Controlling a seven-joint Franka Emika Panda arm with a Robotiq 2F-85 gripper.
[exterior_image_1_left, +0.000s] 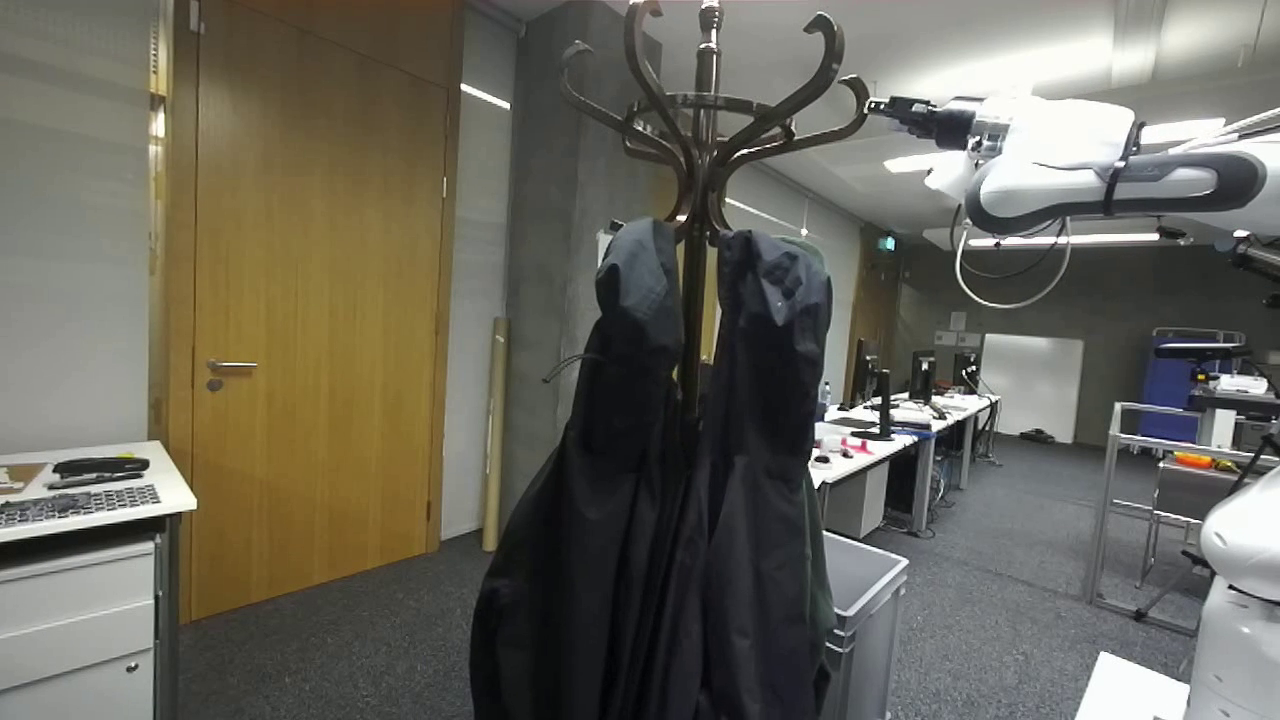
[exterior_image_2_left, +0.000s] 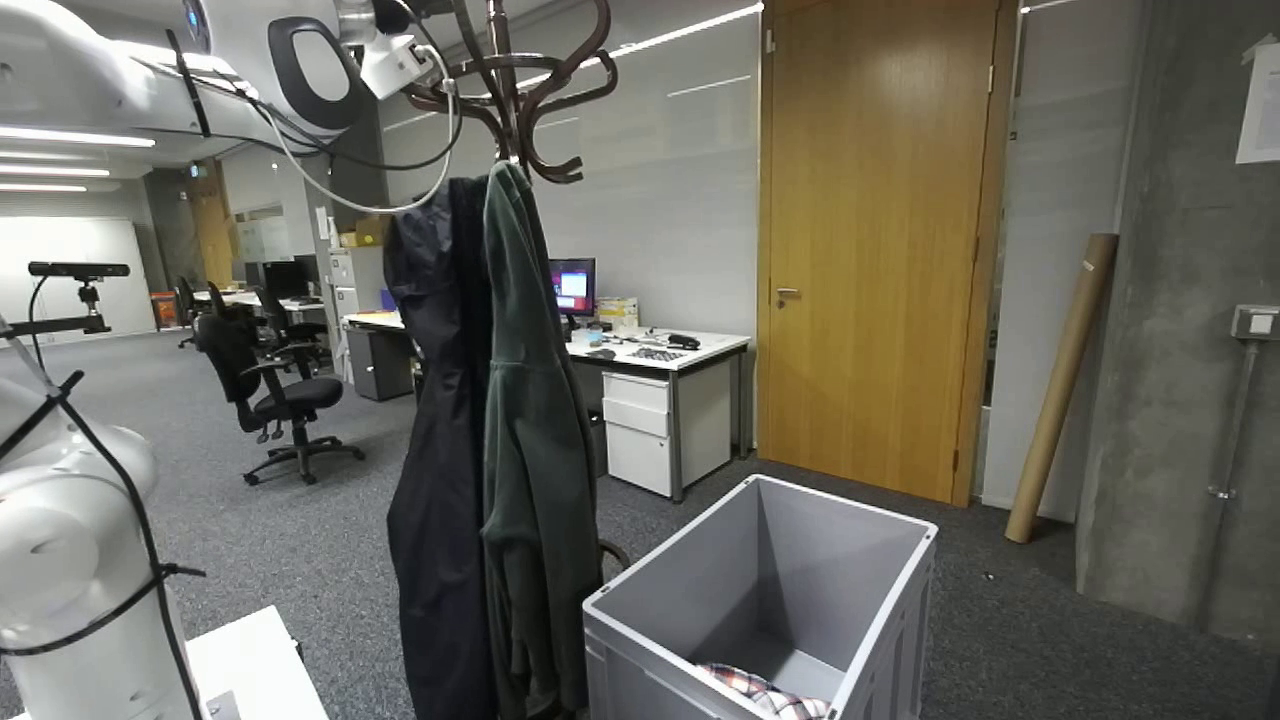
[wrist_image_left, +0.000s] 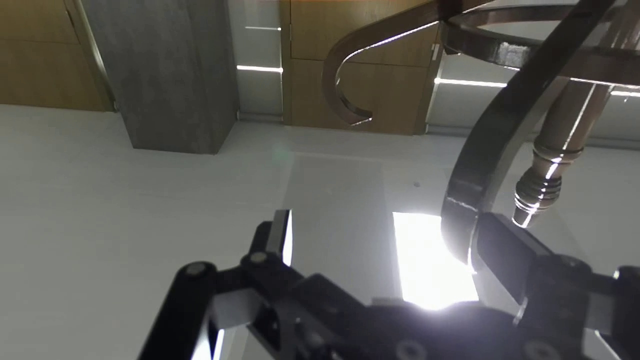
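1. Wrist view: the fingers (wrist_image_left: 280, 232) of the gripper (wrist_image_left: 390, 235) are spread wide, with nothing pinched; one fingertip is seen right beside the curled end of a hook (wrist_image_left: 492, 137), though whether it is touched cannot be told.
2. The hook is carried at the top of the coat stand (exterior_image_1_left: 706, 135), on the side faced by the white arm (exterior_image_1_left: 1070, 160).
3. Judging by its gloss, the hook should be found hard, stiff and rather slippery; a hold would best be taken across its bar, short of the curl. The coat stand, being slim, might be rocked if pushed up there.
4. The hook is pointed outward from the coat stand's pole (exterior_image_1_left: 708, 65), its tip curled upward; the pole's long axis is upright.
5. Below the coat stand's hooks, a dark coat (exterior_image_2_left: 440, 450) and a green jacket (exterior_image_2_left: 535, 430) are hung lengthwise, probably soft and limp.
6. Beside the coat stand, a grey bin (exterior_image_2_left: 840, 545) is seen, with checked cloth (exterior_image_2_left: 765, 690) inside.
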